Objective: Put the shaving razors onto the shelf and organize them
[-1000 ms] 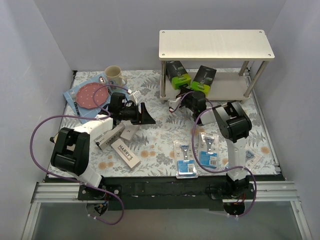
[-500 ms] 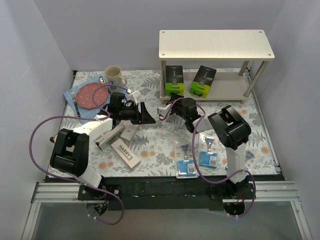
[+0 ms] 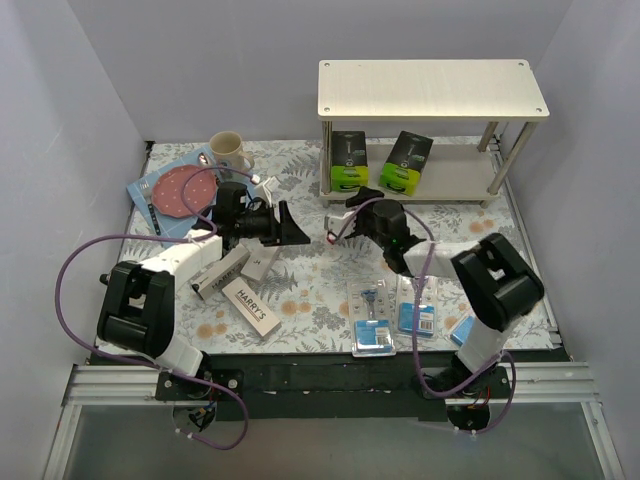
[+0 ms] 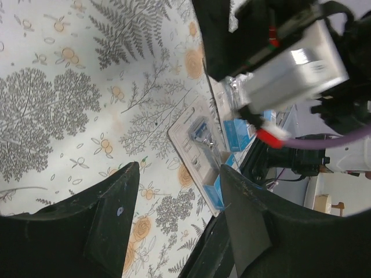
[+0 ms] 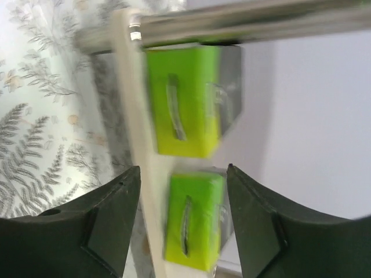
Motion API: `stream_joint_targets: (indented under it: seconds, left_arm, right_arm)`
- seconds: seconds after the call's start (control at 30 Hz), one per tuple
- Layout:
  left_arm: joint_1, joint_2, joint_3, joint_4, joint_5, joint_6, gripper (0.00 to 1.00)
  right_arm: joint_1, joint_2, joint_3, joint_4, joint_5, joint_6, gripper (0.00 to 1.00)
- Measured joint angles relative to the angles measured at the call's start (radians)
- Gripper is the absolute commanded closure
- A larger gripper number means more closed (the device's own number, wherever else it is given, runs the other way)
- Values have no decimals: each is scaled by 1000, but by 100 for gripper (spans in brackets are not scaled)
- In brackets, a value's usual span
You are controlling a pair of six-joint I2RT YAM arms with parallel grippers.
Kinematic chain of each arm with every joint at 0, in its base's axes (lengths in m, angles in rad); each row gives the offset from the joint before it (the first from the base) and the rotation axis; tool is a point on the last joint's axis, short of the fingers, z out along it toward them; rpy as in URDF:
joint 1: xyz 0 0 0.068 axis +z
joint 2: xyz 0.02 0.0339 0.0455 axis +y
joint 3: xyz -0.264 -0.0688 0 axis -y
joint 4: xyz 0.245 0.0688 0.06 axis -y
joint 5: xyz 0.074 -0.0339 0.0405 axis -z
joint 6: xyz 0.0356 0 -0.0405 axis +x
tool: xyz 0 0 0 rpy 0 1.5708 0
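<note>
Top external puts my right gripper (image 3: 362, 196), fingers wide and empty, just before the shelf (image 3: 455, 180), where both green boxes (image 3: 347, 160) stand. The blister packs (image 3: 372, 317) lie flat on the fern cloth (image 3: 310, 290) back toward that arm's base, long axes near-to-far. I judge the lower board has room rightward. My left gripper (image 3: 293, 228), also wide, hangs near the HARRY'S boxes (image 3: 250, 305).

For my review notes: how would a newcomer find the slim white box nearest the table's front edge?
Start at the round pink speckled plate at the far left of the floral-patterned table, then come toward the near edge to three slim white cardboard boxes. The nearest box lies diagonally and shows HARRY'S printed large across its top.
</note>
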Motion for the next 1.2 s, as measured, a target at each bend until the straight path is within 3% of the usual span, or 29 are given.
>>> stream_joint_targets:
  seconds: [0.13, 0.23, 0.3, 0.47, 0.77, 1.0, 1.2]
  left_arm:
    - [0, 8, 63, -3, 4, 3, 44]
    - [-2, 26, 108, -3, 8, 14, 44]
    - [-3, 35, 116, -7, 9, 26, 45]
    - [-8, 41, 99, -50, 5, 89, 44]
    - [-10, 42, 78, -159, -42, 249, 45]
    - [-11, 112, 98, -229, -57, 275, 46]
    - [-14, 158, 123, -270, -87, 280, 46]
  right_arm:
    - [-14, -184, 127, -332, 30, 330, 32]
    - [-106, -213, 332, -579, -80, 694, 35]
    - [-213, -223, 391, -647, -178, 934, 34]
    - [-423, -227, 309, -741, -305, 1370, 28]
    - [-511, -106, 314, -756, -413, 1743, 27]
    - [-617, -24, 357, -686, -446, 1875, 27]
    - [-677, 42, 356, -523, -507, 1967, 19]
